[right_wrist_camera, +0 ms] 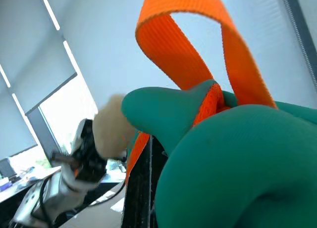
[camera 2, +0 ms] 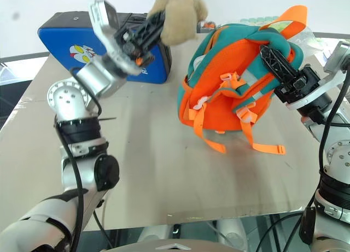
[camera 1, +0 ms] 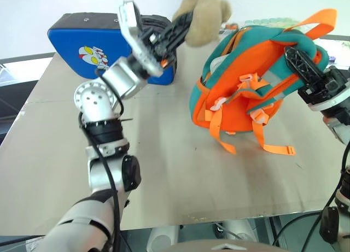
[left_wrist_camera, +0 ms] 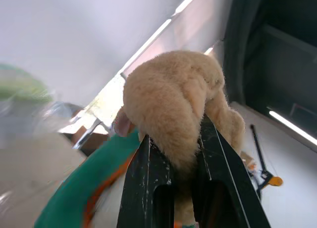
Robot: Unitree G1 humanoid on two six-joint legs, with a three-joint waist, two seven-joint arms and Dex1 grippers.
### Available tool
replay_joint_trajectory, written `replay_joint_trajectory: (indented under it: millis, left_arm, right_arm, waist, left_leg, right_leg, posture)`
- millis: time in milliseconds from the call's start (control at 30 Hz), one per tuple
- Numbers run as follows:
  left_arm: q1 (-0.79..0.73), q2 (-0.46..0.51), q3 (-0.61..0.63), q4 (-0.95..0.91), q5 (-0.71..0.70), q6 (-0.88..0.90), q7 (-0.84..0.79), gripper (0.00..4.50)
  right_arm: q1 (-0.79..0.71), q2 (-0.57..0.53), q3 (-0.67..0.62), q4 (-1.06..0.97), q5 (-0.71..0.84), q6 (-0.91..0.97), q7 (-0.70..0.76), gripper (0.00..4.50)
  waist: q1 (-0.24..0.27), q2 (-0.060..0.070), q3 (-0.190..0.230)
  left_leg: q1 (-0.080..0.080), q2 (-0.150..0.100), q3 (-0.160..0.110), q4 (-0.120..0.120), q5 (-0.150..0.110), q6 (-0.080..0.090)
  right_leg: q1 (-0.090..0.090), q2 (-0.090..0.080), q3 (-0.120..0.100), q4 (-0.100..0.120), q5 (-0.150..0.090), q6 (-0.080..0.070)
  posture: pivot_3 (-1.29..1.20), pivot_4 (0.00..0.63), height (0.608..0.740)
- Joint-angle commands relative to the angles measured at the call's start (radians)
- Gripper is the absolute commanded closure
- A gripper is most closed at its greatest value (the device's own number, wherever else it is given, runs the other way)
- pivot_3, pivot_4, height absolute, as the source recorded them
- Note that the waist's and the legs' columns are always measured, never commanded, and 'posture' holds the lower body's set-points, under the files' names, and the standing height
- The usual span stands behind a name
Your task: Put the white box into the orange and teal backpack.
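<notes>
On the table [camera 1: 164, 181] we see the backpack [camera 1: 246, 93] toward the far right corner, standing with its straps facing the near edge and trailing onto the tabletop in front of it. To its left, near the far edge, the padded case [camera 1: 82, 41] stands upright. Between the two, above the far edge, the plush bear [camera 1: 205, 14] hangs clamped in the left gripper [camera 1: 183, 22], just left of the backpack's top. The right gripper [camera 1: 298, 60] is at the backpack's upper right side, pinching its top edge below the carry loop [camera 1: 317, 19].
</notes>
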Motion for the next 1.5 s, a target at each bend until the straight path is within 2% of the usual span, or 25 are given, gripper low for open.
replay_joint_trajectory:
  millis: [33, 100, 233, 333, 400, 533, 700, 833, 900, 933, 1033, 1067, 1100, 1133, 1200, 1300, 1333, 1433, 1500]
  left_arm:
    - [0.149, 0.041, 0.060, -0.107, -0.029, 0.017, 0.085, 4.46]
    - [0.221, 0.055, 0.064, -0.139, -0.032, 0.014, 0.112, 4.46]
    - [0.352, 0.096, 0.007, -0.163, 0.068, -0.004, 0.141, 4.46]
    - [0.436, 0.092, -0.116, -0.116, 0.273, -0.070, 0.212, 4.46]
    - [0.453, 0.078, -0.162, -0.109, 0.345, -0.132, 0.206, 4.46]
    - [0.415, -0.001, -0.180, -0.151, 0.376, -0.304, 0.100, 4.46]
    - [0.394, 0.024, -0.237, -0.127, 0.509, -0.412, -0.005, 4.46]
    - [0.399, 0.060, -0.265, -0.133, 0.568, -0.454, -0.098, 4.50]
    - [0.415, 0.091, -0.283, -0.146, 0.615, -0.486, -0.142, 4.50]
    - [0.428, 0.102, -0.282, -0.152, 0.622, -0.495, -0.162, 3.59]
    - [0.497, 0.147, -0.269, -0.209, 0.626, -0.504, -0.220, 2.27]
    - [0.520, 0.161, -0.267, -0.235, 0.633, -0.511, -0.233, 1.76]
    - [0.561, 0.184, -0.266, -0.277, 0.648, -0.532, -0.254, 1.55]
    - [0.598, 0.204, -0.262, -0.313, 0.661, -0.553, -0.272, 0.89]
    - [0.670, 0.232, -0.249, -0.373, 0.685, -0.591, -0.294, 0.02]
    - [0.772, 0.266, -0.214, -0.464, 0.680, -0.615, -0.327, 0.02]
    - [0.811, 0.278, -0.190, -0.494, 0.671, -0.616, -0.333, 0.02]
    - [0.924, 0.320, -0.110, -0.541, 0.658, -0.628, -0.374, 0.02]
    - [1.014, 0.346, -0.038, -0.549, 0.652, -0.647, -0.421, 0.02]
  right_arm:
    - [-0.001, -0.010, -0.086, -0.013, -0.037, -0.084, -0.030, 4.50]
    - [-0.001, -0.010, -0.090, -0.008, -0.040, -0.086, -0.041, 4.50]
    - [-0.003, -0.005, -0.085, 0.001, -0.075, -0.094, -0.050, 4.50]
    - [-0.005, 0.012, -0.072, 0.009, -0.126, -0.115, -0.077, 4.50]
    - [0.001, 0.015, -0.057, -0.003, -0.164, -0.121, -0.080, 4.50]
    - [0.138, -0.095, 0.160, -0.188, -0.399, -0.103, 0.078, 4.50]
    - [0.209, -0.147, 0.362, -0.171, -0.697, -0.156, 0.070, 4.50]
    - [0.231, -0.133, 0.356, -0.141, -0.773, -0.208, 0.079, 3.04]
    - [0.254, -0.147, 0.327, -0.152, -0.760, -0.205, 0.113, 2.16]
    - [0.274, -0.160, 0.303, -0.162, -0.739, -0.192, 0.134, 1.59]
    - [0.399, -0.235, 0.198, -0.212, -0.654, -0.152, 0.249, 0.14]
    - [0.442, -0.256, 0.163, -0.230, -0.625, -0.136, 0.280, 0.00]
    - [0.502, -0.273, 0.122, -0.241, -0.629, -0.143, 0.304, 0.00]
    - [0.552, -0.284, 0.091, -0.243, -0.643, -0.157, 0.322, 0.00]
    - [0.639, -0.295, 0.046, -0.236, -0.683, -0.204, 0.362, 0.00]
    - [0.724, -0.278, -0.017, -0.215, -0.692, -0.228, 0.392, 0.00]
    - [0.760, -0.275, -0.039, -0.200, -0.707, -0.248, 0.412, 0.00]
    - [0.838, -0.265, -0.105, -0.154, -0.735, -0.292, 0.454, 0.00]
    - [0.865, -0.233, -0.170, -0.103, -0.700, -0.326, 0.492, 0.00]
  waist:
    - [0.002, 0.000, 0.000]
    - [0.010, -0.001, 0.000]
    - [0.019, 0.000, 0.000]
    - [0.031, -0.001, -0.001]
    - [0.033, -0.001, -0.002]
    - [0.042, -0.001, -0.003]
    - [0.029, -0.001, -0.003]
    - [0.030, -0.001, -0.003]
    - [0.031, -0.002, -0.003]
    - [0.030, -0.001, -0.003]
    - [0.030, -0.001, -0.003]
    - [0.030, -0.001, -0.003]
    - [0.029, -0.001, -0.003]
    - [0.029, -0.001, -0.003]
    - [0.030, -0.001, -0.002]
    - [0.029, -0.001, -0.002]
    - [0.029, -0.001, -0.002]
    - [0.030, -0.001, -0.002]
    - [0.029, 0.000, -0.003]
  left_leg:
    - [0.000, 0.000, 0.000, 0.000, 0.000, 0.001]
    - [-0.001, 0.000, -0.001, 0.002, -0.002, 0.004]
    - [0.003, -0.001, 0.001, 0.004, -0.002, 0.004]
    - [0.005, -0.002, 0.000, 0.004, -0.002, 0.005]
    - [0.007, -0.002, 0.000, 0.004, -0.002, 0.005]
    - [0.006, -0.002, -0.001, 0.005, -0.002, 0.005]
    - [0.003, -0.002, 0.000, 0.004, -0.002, 0.005]
    - [0.004, -0.002, 0.000, 0.004, -0.002, 0.005]
    - [0.004, -0.002, 0.000, 0.004, -0.002, 0.005]
    - [0.004, -0.002, 0.000, 0.004, -0.002, 0.005]
    - [0.003, -0.001, 0.000, 0.004, -0.002, 0.005]
    - [0.003, -0.001, 0.000, 0.003, -0.002, 0.005]
    - [0.003, 0.000, 0.000, 0.003, -0.002, 0.005]
    - [0.002, 0.001, 0.000, 0.002, -0.002, 0.005]
    - [0.001, 0.002, 0.000, 0.001, -0.002, 0.005]
    - [0.002, 0.003, 0.001, 0.001, -0.003, 0.005]
    - [0.002, 0.004, 0.002, 0.001, -0.003, 0.006]
    - [0.003, 0.005, 0.003, 0.002, -0.003, 0.006]
    - [0.004, 0.006, 0.004, 0.003, -0.003, 0.006]
  right_leg:
    - [0.000, -0.001, 0.001, 0.000, 0.000, 0.000]
    - [0.000, -0.001, 0.000, 0.001, 0.001, 0.001]
    - [0.005, -0.001, -0.003, 0.000, 0.001, 0.001]
    - [0.008, 0.001, -0.003, 0.000, 0.003, -0.001]
    - [0.010, 0.001, -0.003, 0.000, 0.003, -0.001]
    - [0.010, 0.001, -0.003, -0.001, 0.001, -0.004]
    - [0.007, 0.001, -0.003, -0.002, 0.003, 0.000]
    - [0.007, 0.002, -0.003, -0.001, 0.003, 0.000]
    - [0.007, 0.002, -0.003, -0.001, 0.003, -0.001]
    - [0.007, 0.002, -0.003, -0.001, 0.003, -0.001]
    - [0.007, 0.001, -0.003, -0.002, 0.003, 0.000]
    - [0.007, 0.001, -0.003, -0.003, 0.003, 0.000]
    - [0.007, 0.001, -0.003, -0.003, 0.003, 0.000]
    - [0.006, 0.001, -0.003, -0.003, 0.003, 0.000]
    - [0.005, 0.001, -0.003, -0.004, 0.003, 0.000]
    - [0.006, 0.001, -0.003, -0.005, 0.002, -0.001]
    - [0.006, 0.001, -0.002, -0.005, 0.000, -0.004]
    - [0.006, 0.002, -0.002, -0.005, -0.002, 0.000]
    - [0.006, 0.002, -0.002, -0.005, -0.002, -0.001]
  posture:
    - [0.00, 0.150, 0.740]
    - [0.00, 0.150, 0.740]
    - [0.00, 0.150, 0.740]
    - [0.00, 0.150, 0.740]
    - [0.00, 0.150, 0.740]
    - [0.00, 0.150, 0.740]
    - [0.00, 0.150, 0.740]
    - [0.00, 0.150, 0.740]
    - [0.00, 0.150, 0.740]
    - [0.00, 0.150, 0.740]
    - [0.00, 0.150, 0.740]
    - [0.00, 0.150, 0.740]
    - [0.00, 0.150, 0.740]
    - [0.00, 0.150, 0.740]
    - [0.00, 0.150, 0.740]
    - [0.00, 0.150, 0.740]
    - [0.00, 0.150, 0.740]
    - [0.00, 0.150, 0.740]
    - [0.00, 0.150, 0.740]
